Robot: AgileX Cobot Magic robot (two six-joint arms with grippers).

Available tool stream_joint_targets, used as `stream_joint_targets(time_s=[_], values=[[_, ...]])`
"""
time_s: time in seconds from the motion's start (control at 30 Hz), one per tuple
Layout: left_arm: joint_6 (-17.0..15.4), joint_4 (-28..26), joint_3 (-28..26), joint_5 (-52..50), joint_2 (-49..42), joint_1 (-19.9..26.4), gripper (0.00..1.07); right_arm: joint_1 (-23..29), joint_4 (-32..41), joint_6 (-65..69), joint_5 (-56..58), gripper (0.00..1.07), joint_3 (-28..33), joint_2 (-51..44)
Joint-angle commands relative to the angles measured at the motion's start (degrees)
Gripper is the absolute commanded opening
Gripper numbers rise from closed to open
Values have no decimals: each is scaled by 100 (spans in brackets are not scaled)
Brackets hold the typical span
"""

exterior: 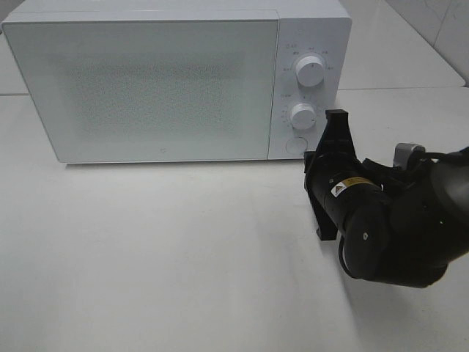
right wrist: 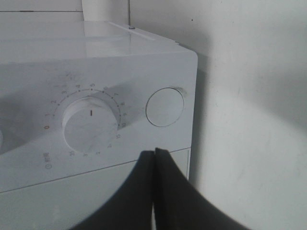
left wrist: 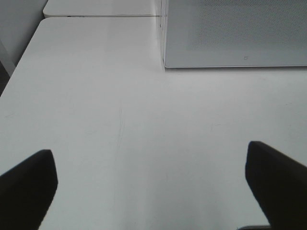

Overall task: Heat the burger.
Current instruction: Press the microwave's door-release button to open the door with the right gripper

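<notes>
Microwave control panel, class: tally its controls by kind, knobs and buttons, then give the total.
Knobs: 2, the upper knob and the lower knob
Buttons: 1, the push button
Total: 3

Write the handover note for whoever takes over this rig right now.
Left gripper: open, empty, above the white table.
Right gripper: shut, holding nothing, tips in front of the control panel of the white box-shaped microwave, by the round button; contact unclear.
Burger: not visible; may be behind the closed frosted door.
Done: door shut.
Left: probably setting the dial to start heating.
</notes>
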Motion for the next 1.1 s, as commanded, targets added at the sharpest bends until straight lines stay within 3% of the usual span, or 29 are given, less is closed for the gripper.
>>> stream_joint_targets(time_s=[0.03, 0.67, 1.1], values=[[-17, -11, 11, -92, -103, 0, 100, -132, -178, -34, 115, 0, -229, 178], [-17, -11, 11, -92, -103, 0, 100, -584, -539, 29, 607, 0, -1060, 791], [-17, -11, 11, -92, -103, 0, 100, -871, -739, 11, 699, 0, -1215, 814]])
